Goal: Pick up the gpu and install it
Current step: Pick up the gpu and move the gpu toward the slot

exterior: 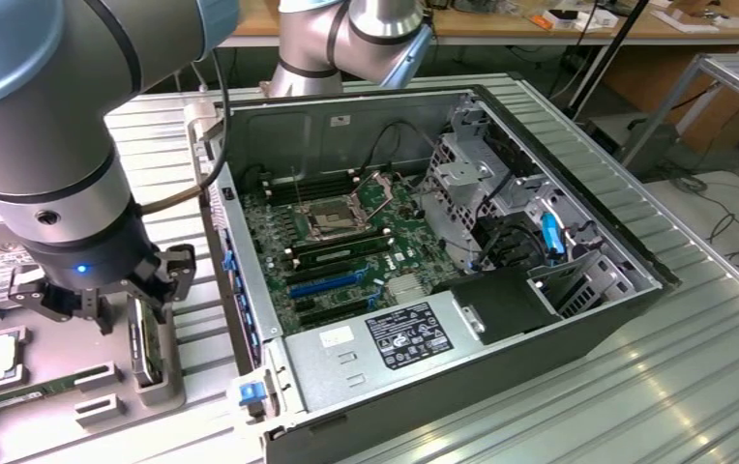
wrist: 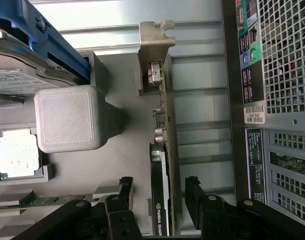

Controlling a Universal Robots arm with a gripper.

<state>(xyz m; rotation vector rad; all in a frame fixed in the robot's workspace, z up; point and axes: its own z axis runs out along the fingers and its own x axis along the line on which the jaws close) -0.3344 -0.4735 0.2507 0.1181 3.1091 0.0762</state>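
The gpu [exterior: 148, 346] stands on edge in a grey holder [exterior: 157, 387] on the tray at the exterior view's left, beside the open computer case [exterior: 628, 290]. In the wrist view the gpu [wrist: 160, 200] shows edge-on, a dark card with a silver bracket [wrist: 153, 45] at its far end. My gripper [exterior: 141, 302] hangs just above it, open. Its black fingers [wrist: 125, 190] straddle the gpu's near end in the wrist view, where the gripper [wrist: 159, 189] has a gap to the card on both sides. Nothing is held.
The case's perforated back panel [wrist: 287, 75] lies close beside the holder. On the tray are a hard drive in a blue frame [wrist: 22, 65], a grey block [wrist: 67, 117], a processor [wrist: 17, 155] and a green memory stick [wrist: 42, 201]. Inside the case, the motherboard [exterior: 343, 242] has blue slots [exterior: 324, 282].
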